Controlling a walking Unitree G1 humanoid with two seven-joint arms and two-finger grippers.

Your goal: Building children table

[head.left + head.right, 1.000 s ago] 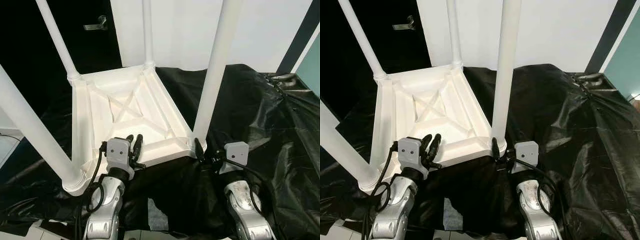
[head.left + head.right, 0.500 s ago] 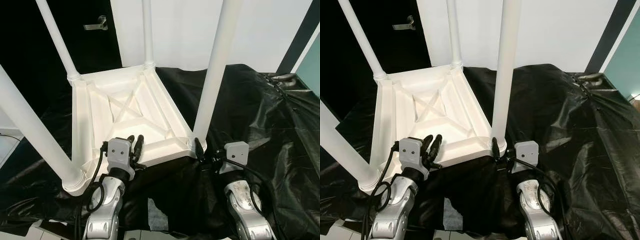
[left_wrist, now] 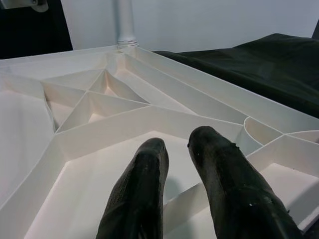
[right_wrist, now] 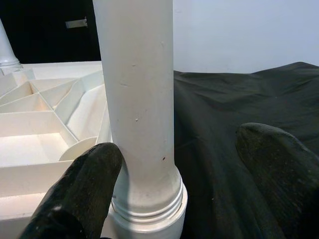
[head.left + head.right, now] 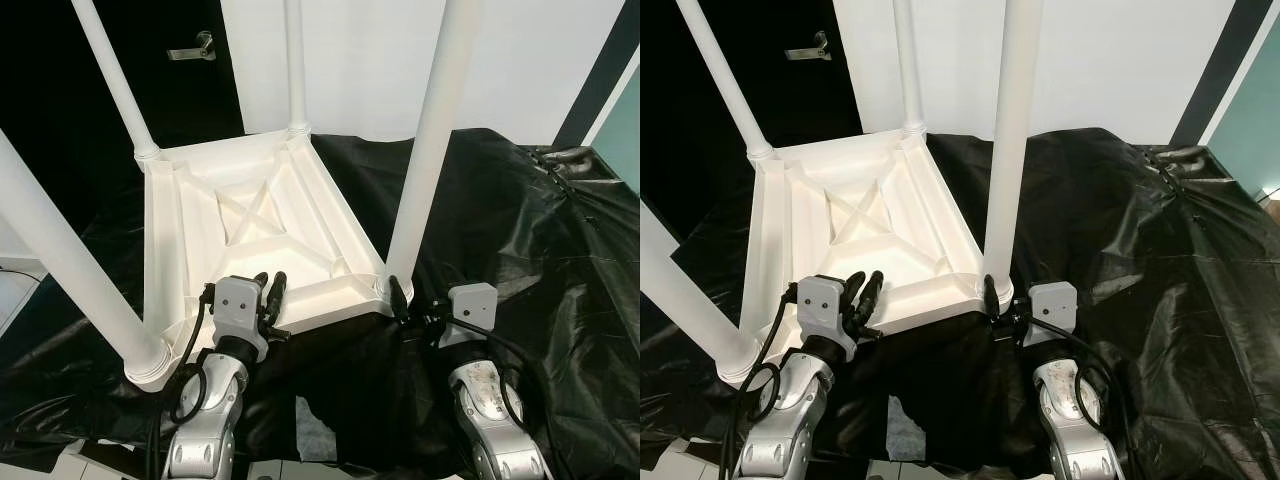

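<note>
The white children's table (image 5: 250, 215) lies upside down on a black sheet, its legs standing up. My left gripper (image 5: 268, 283) is at the table's near rim. Its two black fingers (image 3: 144, 179) lie close together, slightly open with nothing between them, over a rib of the underside. My right gripper (image 4: 178, 142) is open at the base of the near right leg (image 5: 425, 150). One finger (image 4: 84, 189) rests against the leg's collar; the other finger (image 4: 279, 159) stands apart from the leg, over the sheet.
The crumpled black plastic sheet (image 5: 520, 220) covers the surface to the right and front. A dark door with a metal handle (image 5: 190, 48) stands behind on the left, next to a white wall (image 5: 360, 60). The near left leg (image 5: 70, 270) leans across the left side.
</note>
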